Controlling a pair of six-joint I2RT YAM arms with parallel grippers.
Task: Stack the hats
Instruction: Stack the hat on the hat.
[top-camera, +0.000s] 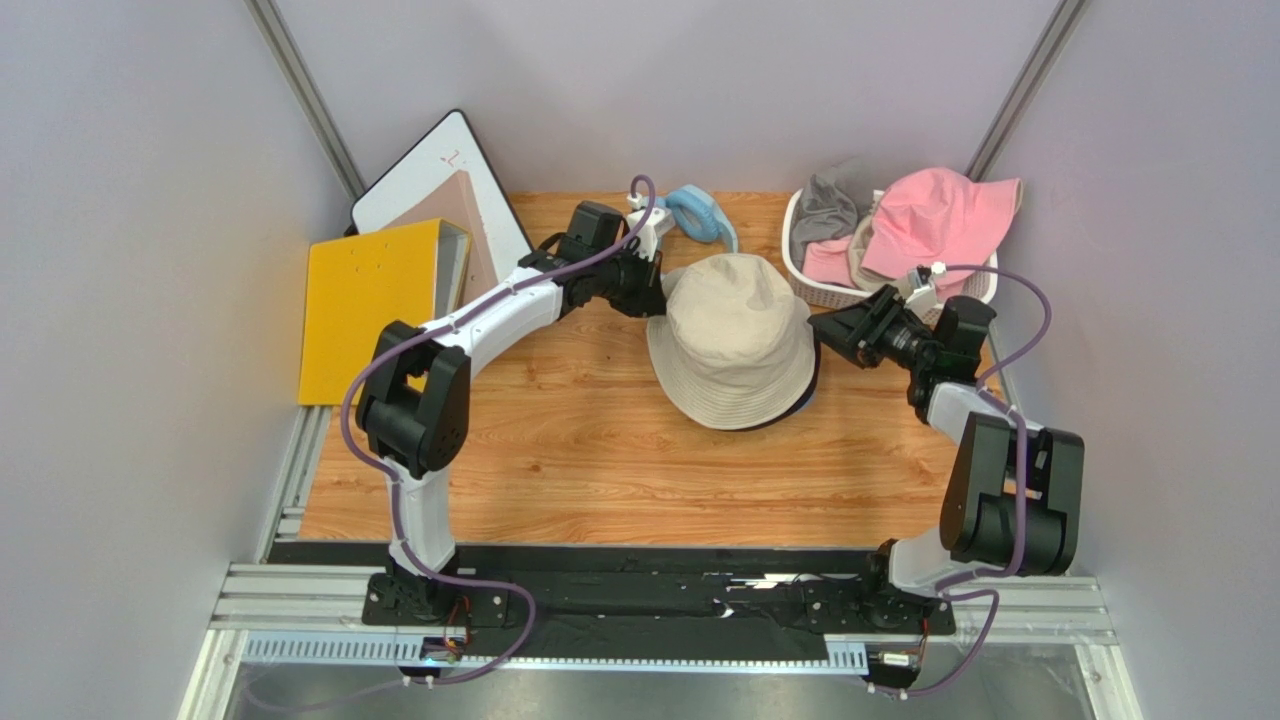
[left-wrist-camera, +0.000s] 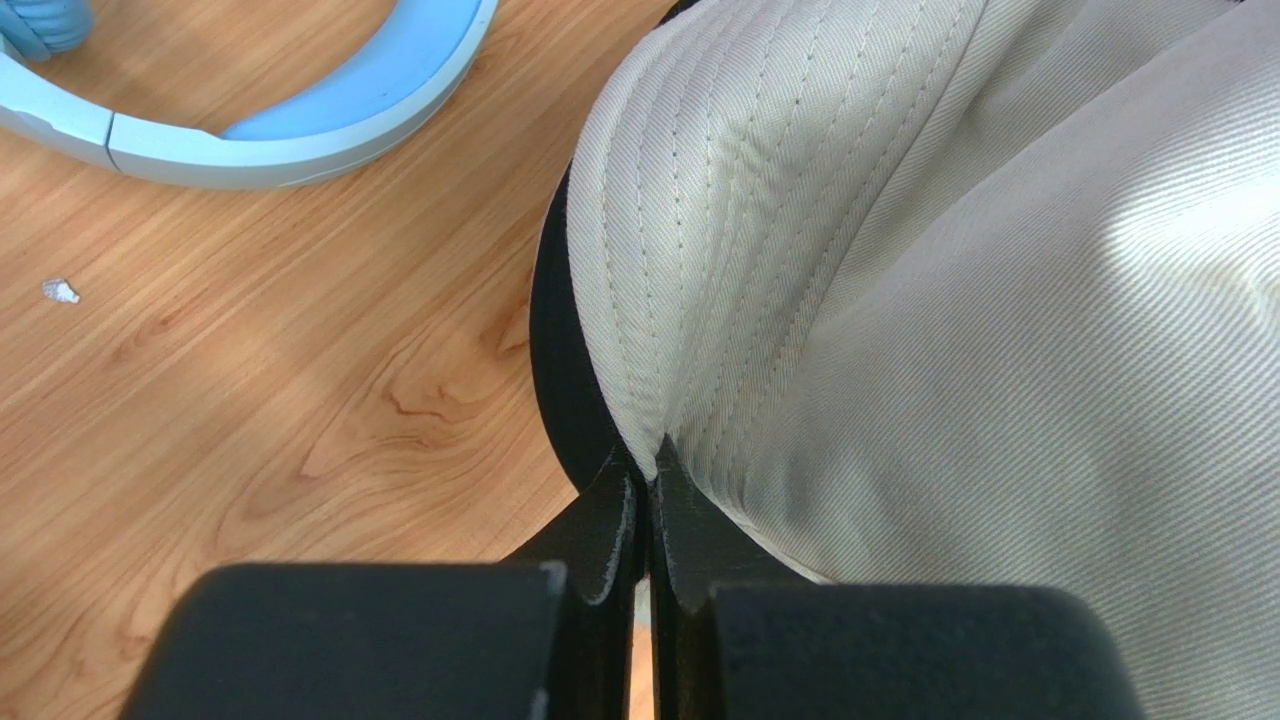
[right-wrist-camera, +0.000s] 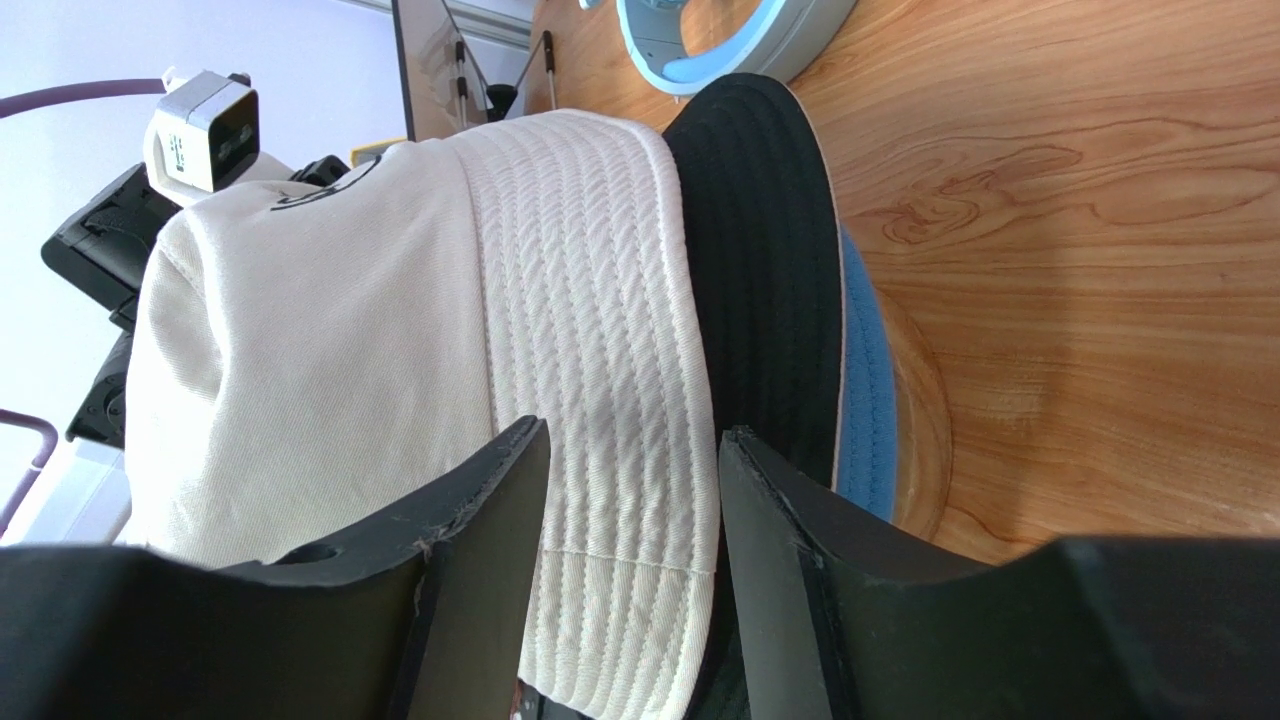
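The wooden table carries the stack at its centre. The beige hat sits on top, crown up. Under it the right wrist view shows a black hat and, lowest, a blue hat, their brims peeking out on one side. A white basket at the far right corner holds a pink hat and a grey hat, not yet stacked. A light blue pair of headphones lies near the far edge, just beside the stack.

The left gripper is clenched on the left edge of the beige hat's brim. The right gripper has its jaws apart, one above and one below the brim on the opposite side, gripping nothing.

The step in hand looks like settling the beige hat squarely over the black one. To do it well, the right jaws should take only the beige brim, not the black one beneath. Both sides should then be drawn down evenly so the crown seats without creasing, and let go together.
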